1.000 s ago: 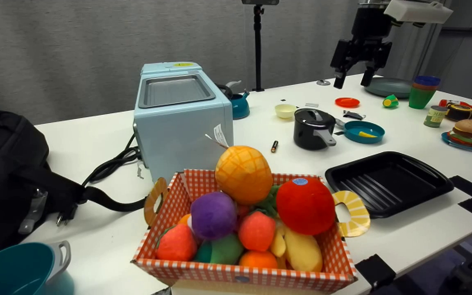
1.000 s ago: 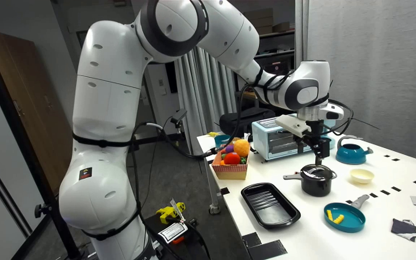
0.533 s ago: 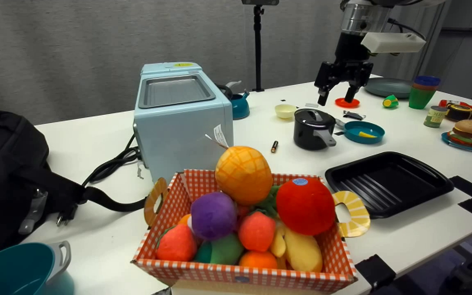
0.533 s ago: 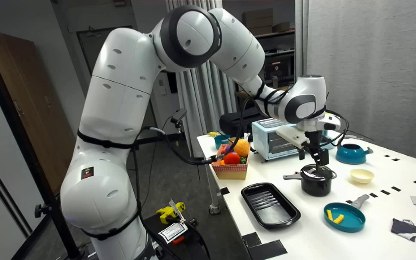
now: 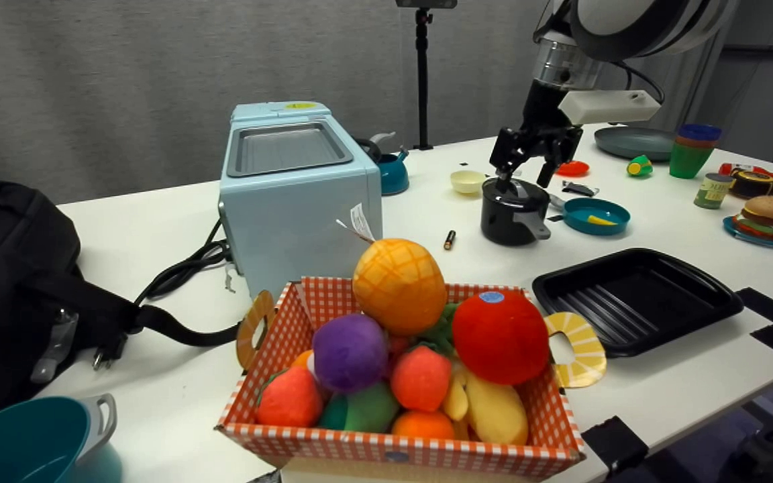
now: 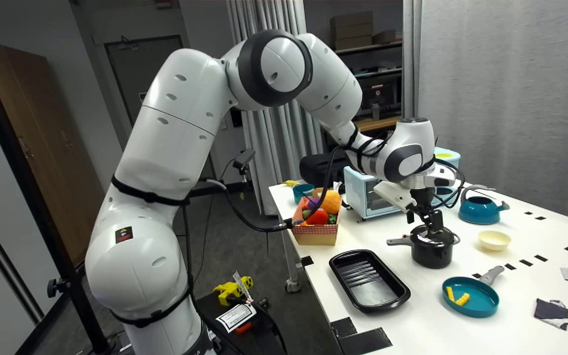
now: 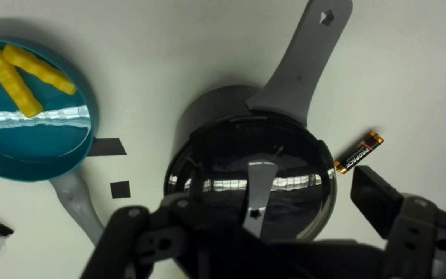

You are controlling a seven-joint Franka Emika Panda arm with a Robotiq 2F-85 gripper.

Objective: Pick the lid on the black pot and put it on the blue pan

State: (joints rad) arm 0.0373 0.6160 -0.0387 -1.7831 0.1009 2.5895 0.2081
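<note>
The dark shiny lid [image 5: 504, 190] sits on the small black pot [image 5: 498, 223]; its grey strap handle shows in the wrist view [image 7: 261, 182]. The pot [image 6: 432, 256] stands upright with its grey side handle sticking out. My gripper [image 5: 525, 180] is open just above the lid, tilted. In the wrist view the gripper [image 7: 294, 205] has one finger over the lid [image 7: 223, 155], hiding part of it and the handle's end. The other finger is beyond the lid's right edge. The blue pan [image 6: 482, 300], with yellow pieces in it, is beside the pot; it also shows in the wrist view [image 7: 33, 141].
A battery [image 7: 358, 153] lies close to the pot. A black grill tray [image 6: 370, 281], a cream bowl [image 6: 494, 240], a teal kettle [image 6: 481, 210], a light blue toaster oven [image 5: 306, 221] and a checkered fruit basket [image 5: 359, 439] stand around.
My gripper has come down and toward the pot, from well above the table to just over the lid, with fingers open. The lid, pot and pan have not moved.
</note>
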